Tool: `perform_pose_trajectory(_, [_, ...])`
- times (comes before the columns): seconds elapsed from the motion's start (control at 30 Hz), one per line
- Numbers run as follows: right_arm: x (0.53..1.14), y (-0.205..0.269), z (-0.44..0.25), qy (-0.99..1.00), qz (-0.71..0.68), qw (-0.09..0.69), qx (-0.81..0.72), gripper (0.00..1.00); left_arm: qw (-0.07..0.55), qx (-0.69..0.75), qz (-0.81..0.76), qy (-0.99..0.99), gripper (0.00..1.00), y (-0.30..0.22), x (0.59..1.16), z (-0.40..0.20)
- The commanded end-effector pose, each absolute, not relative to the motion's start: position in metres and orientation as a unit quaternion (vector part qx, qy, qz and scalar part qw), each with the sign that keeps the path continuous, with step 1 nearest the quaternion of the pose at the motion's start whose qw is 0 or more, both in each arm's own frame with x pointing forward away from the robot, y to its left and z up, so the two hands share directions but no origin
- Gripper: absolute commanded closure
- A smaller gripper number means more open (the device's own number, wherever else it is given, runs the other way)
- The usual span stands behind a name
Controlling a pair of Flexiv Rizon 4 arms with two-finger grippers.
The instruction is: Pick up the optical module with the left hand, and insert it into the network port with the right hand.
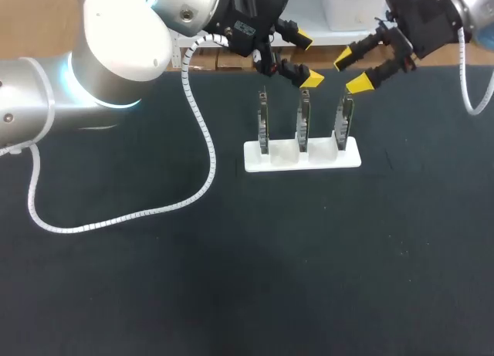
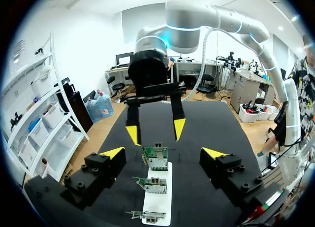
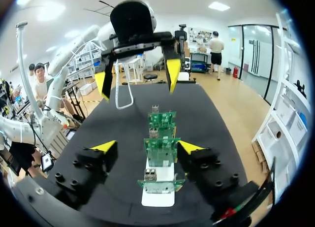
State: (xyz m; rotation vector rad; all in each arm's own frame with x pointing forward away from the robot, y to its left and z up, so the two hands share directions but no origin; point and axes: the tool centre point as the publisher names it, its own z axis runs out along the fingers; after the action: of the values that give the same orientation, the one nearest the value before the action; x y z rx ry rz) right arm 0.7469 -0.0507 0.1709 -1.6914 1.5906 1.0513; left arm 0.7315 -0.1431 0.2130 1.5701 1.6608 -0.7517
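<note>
Black table [image 1: 231, 279] bears a white stand [image 1: 302, 157] with three upright cards [image 1: 304, 120], upper middle; left gripper [image 1: 307, 59] and right gripper [image 1: 351, 71] hover above, jaws apart.

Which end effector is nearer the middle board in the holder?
Left. The left end effector, open, is just past the top of the middle board. The right end effector, also open, is by the top of the end board, one slot over.

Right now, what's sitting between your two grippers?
The upright circuit boards in the white holder. Both wrist views show them in line between the left gripper and the right gripper, each open.
</note>
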Motion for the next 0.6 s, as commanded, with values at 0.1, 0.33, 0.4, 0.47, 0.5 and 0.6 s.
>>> perform_pose_trajectory(0.1, [0.7498, -0.0544, 0.1817, 0.585, 0.402, 0.306, -0.635, 0.00, 0.360, 0.609, -0.291, 0.644, 0.00, -0.1427, 0.7309, 0.2129])
perform_pose_trajectory(0.33, [0.7498, -0.0544, 0.1817, 0.585, 0.402, 0.306, -0.635, 1.00, 0.360, 0.609, -0.291, 0.644, 0.00, -0.1427, 0.7309, 0.2129])
perform_pose_trajectory(0.4, [0.7498, -0.0544, 0.1817, 0.585, 0.402, 0.306, -0.635, 1.00, 0.360, 0.609, -0.291, 0.644, 0.00, -0.1427, 0.7309, 0.2129])
perform_pose_trajectory(0.47, [0.7498, -0.0544, 0.1817, 0.585, 0.402, 0.306, -0.635, 1.00, 0.360, 0.609, -0.291, 0.644, 0.00, -0.1427, 0.7309, 0.2129])
perform_pose_trajectory(0.5, [0.7498, -0.0544, 0.1817, 0.585, 0.402, 0.306, -0.635, 1.00, 0.360, 0.609, -0.291, 0.644, 0.00, -0.1427, 0.7309, 0.2129])
perform_pose_trajectory(0.6, [0.7498, -0.0544, 0.1817, 0.585, 0.402, 0.306, -0.635, 1.00, 0.360, 0.609, -0.291, 0.644, 0.00, -0.1427, 0.7309, 0.2129])
